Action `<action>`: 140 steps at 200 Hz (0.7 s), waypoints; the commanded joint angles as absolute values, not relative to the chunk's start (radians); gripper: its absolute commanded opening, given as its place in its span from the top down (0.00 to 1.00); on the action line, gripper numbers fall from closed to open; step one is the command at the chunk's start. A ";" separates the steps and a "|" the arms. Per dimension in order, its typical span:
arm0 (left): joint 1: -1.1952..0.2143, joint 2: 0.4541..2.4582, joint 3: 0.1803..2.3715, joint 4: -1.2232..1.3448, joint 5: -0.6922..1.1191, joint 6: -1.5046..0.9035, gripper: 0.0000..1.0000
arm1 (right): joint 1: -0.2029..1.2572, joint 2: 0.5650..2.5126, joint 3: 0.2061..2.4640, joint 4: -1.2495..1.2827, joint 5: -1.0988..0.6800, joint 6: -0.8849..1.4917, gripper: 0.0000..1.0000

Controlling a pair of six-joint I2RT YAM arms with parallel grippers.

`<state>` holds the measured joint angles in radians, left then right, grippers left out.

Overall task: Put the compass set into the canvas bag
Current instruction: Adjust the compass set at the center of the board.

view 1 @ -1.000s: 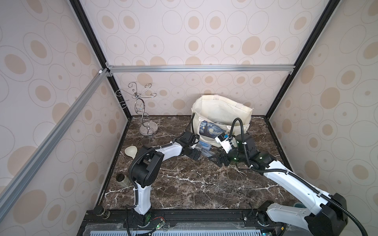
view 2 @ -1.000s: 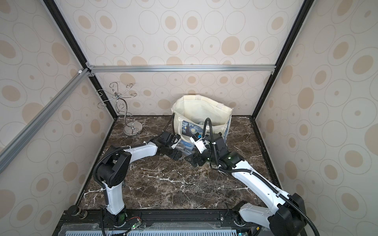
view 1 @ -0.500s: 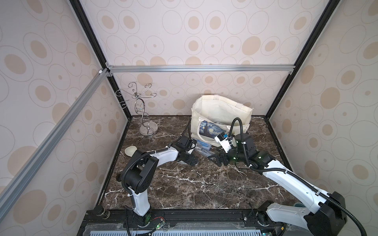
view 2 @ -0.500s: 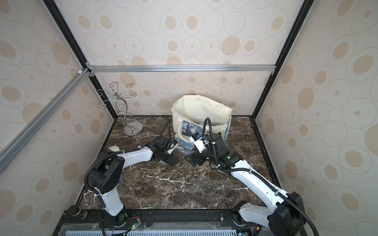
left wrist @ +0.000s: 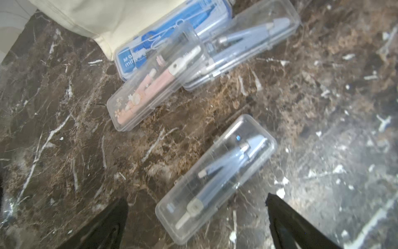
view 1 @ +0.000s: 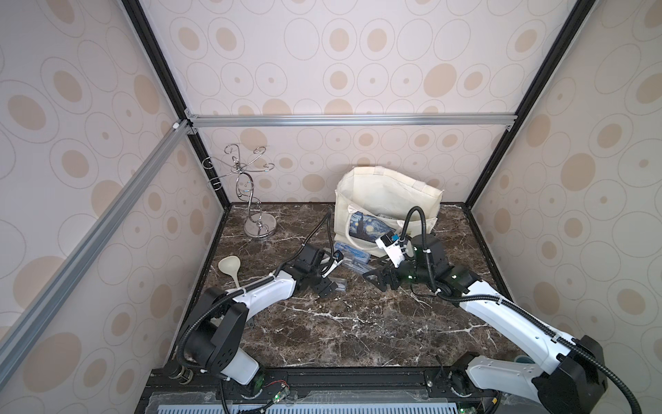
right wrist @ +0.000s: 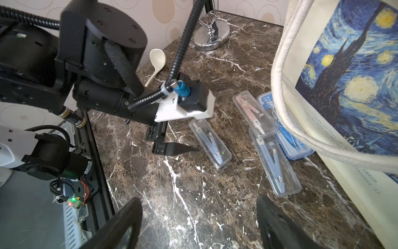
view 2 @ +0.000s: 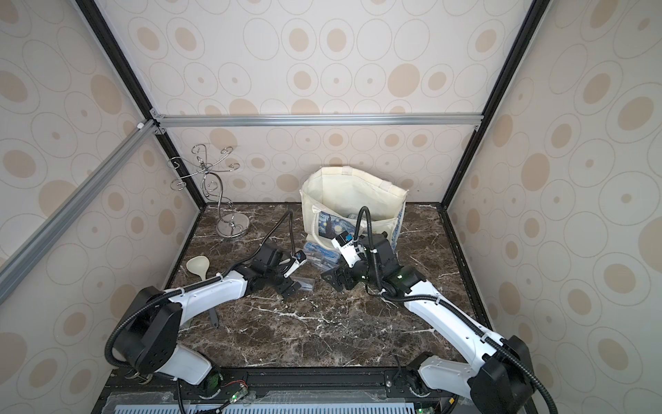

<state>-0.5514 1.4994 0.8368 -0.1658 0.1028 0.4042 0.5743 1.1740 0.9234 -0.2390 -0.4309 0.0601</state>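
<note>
Compass set (left wrist: pixel 215 179): clear case, blue compass inside, flat on desk (left wrist: pixel 64 129), apart from three other cases (left wrist: pixel 150 86) beside canvas bag (view 1: pixel 387 200). Bag upright at desk's back edge. Left fingers (left wrist: pixel 107 226) spread wide, straddling the case's near end, gripping nothing. Right fingers (right wrist: pixel 125 224) parted too, empty, over desk.

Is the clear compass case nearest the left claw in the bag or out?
Out. The clear case lies flat on the marble table, apart from the canvas bag, in the left wrist view.
</note>
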 commanded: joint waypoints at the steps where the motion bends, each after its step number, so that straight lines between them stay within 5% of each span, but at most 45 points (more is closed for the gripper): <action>1: -0.552 1.442 0.780 -0.147 0.095 0.719 0.00 | 0.581 1.169 0.908 -0.210 -0.453 0.068 0.15; 140: -0.491 1.690 1.001 -0.404 0.183 0.950 0.03 | 0.582 1.146 0.900 -0.214 -0.440 0.069 0.15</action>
